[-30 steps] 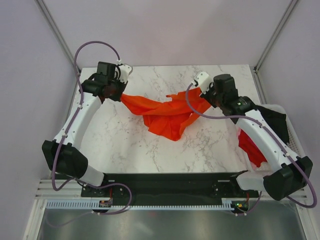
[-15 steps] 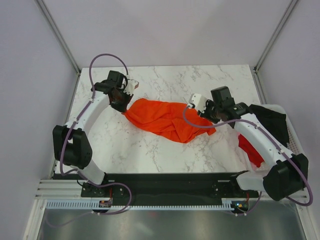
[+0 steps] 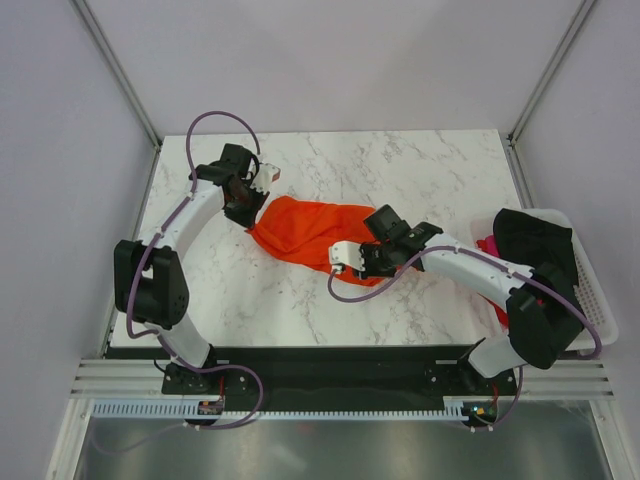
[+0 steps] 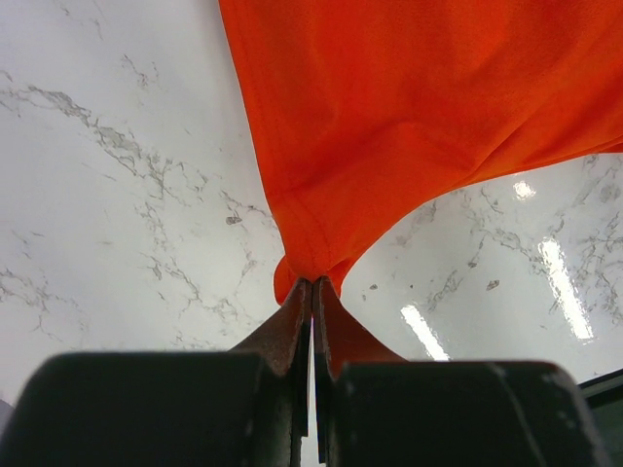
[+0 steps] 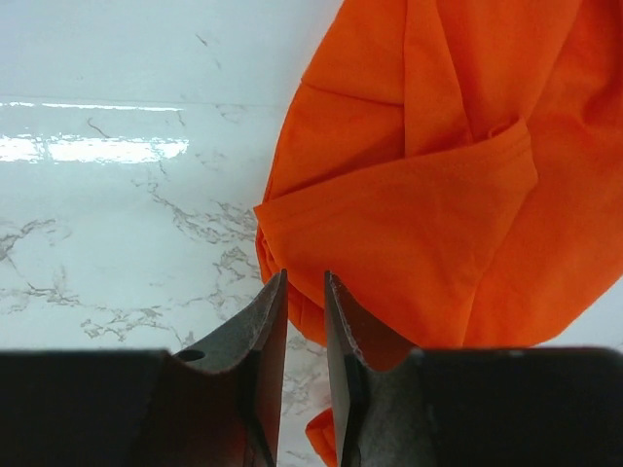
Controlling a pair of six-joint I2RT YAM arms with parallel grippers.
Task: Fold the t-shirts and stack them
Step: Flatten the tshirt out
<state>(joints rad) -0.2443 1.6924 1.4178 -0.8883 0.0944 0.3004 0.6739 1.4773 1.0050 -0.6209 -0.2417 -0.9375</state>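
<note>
The orange-red t-shirt (image 3: 310,232) lies bunched on the marble table, left of centre. My left gripper (image 3: 250,208) is shut on its far-left corner; in the left wrist view the jaws (image 4: 312,282) pinch a cloth tip and the shirt (image 4: 419,107) spreads away from them. My right gripper (image 3: 368,262) hovers at the shirt's near right edge. In the right wrist view its jaws (image 5: 303,277) stand a narrow gap apart with nothing between them, and the shirt (image 5: 438,195) lies just beyond. A black t-shirt (image 3: 535,240) and a bit of pink cloth (image 3: 487,243) sit in the basket.
A white mesh basket (image 3: 592,300) stands at the table's right edge, partly behind my right arm. Bare marble (image 3: 420,170) lies behind the shirt and at the near left. Frame posts rise at the table's far corners.
My right gripper has let go of the shirt's right end and swung left and nearer, over its near edge. The shirt has dropped from stretched to bunched. The left gripper moved down.
</note>
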